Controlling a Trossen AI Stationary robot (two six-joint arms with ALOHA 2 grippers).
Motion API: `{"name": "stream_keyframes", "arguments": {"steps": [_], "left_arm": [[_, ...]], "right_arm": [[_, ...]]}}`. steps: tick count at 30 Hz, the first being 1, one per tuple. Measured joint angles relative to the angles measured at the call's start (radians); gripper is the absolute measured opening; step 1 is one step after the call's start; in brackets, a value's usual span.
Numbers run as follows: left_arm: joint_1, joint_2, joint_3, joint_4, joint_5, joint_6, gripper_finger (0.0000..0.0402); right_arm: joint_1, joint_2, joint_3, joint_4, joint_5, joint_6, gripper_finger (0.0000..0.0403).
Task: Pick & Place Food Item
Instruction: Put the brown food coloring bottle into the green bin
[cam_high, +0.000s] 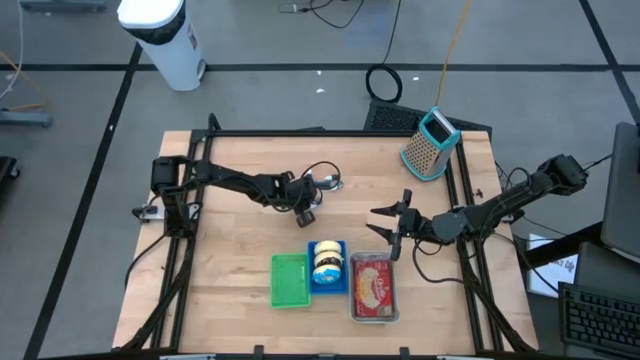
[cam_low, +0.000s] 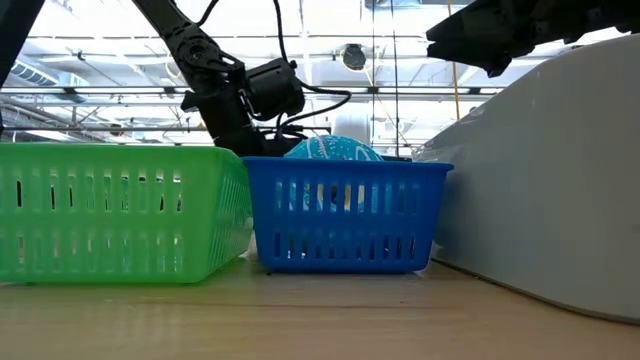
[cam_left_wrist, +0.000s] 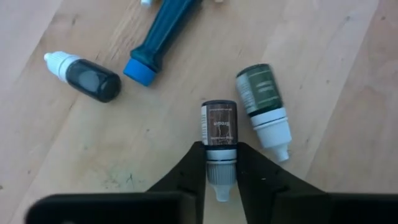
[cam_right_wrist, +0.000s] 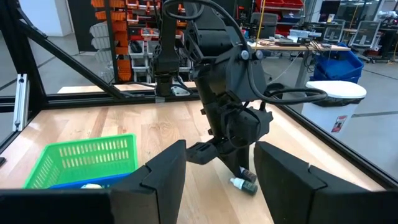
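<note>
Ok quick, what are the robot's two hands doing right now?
Left gripper: shut on the brown dropper bottle, at its cap end.
Right gripper: open, holding nothing, hovering above the table.

Workshop hall: orange parts bins (cam_right_wrist: 127, 25), workbenches (cam_right_wrist: 298, 43), taped concrete floor (cam_high: 80, 120)

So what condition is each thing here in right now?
Left gripper: jaws closed on the brown bottle.
Brown bottle: lying flat, capped.
Green bottle: lying beside it.
Right gripper: jaws open, empty.
Green basket: empty.
Blue basket: holding food.
</note>
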Motion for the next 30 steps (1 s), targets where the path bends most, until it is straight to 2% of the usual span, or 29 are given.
{"name": "stream_keyframes", "arguments": {"steps": [5, 11, 14, 19, 23, 27, 30], "left_arm": [[-0.008, -0.085, -0.009, -0.075, -0.019, -0.001, 0.0052], [-0.054, -0.248, -0.005, -0.188, -0.019, -0.044, 0.0095], [-0.101, -0.333, -0.003, -0.239, -0.003, -0.085, 0.0099], [-0.217, -0.450, -0.003, -0.306, 0.092, -0.175, 0.0069], [-0.334, -0.494, -0.003, -0.293, 0.103, -0.212, 0.0031], [-0.421, -0.491, -0.003, -0.284, 0.025, -0.221, 0.0003], [-0.450, -0.461, -0.001, -0.248, -0.113, -0.343, 0.0018]], "right_arm": [[0.000, 0.000, 0.000, 0.000, 0.000, 0.000, 0.0180], [0.000, 0.000, 0.000, -0.008, 0.000, 0.000, 0.0180], [0.000, 0.000, 0.000, -0.008, 0.000, 0.000, 0.0180], [0.000, 0.000, 0.000, -0.008, 0.000, 0.000, 0.0180], [0.000, 0.000, 0.000, -0.008, 0.000, 0.000, 0.0180], [0.000, 0.000, 0.000, -0.005, 0.000, 0.000, 0.0180], [0.000, 0.000, 0.000, -0.004, 0.000, 0.008, 0.0180]]}}
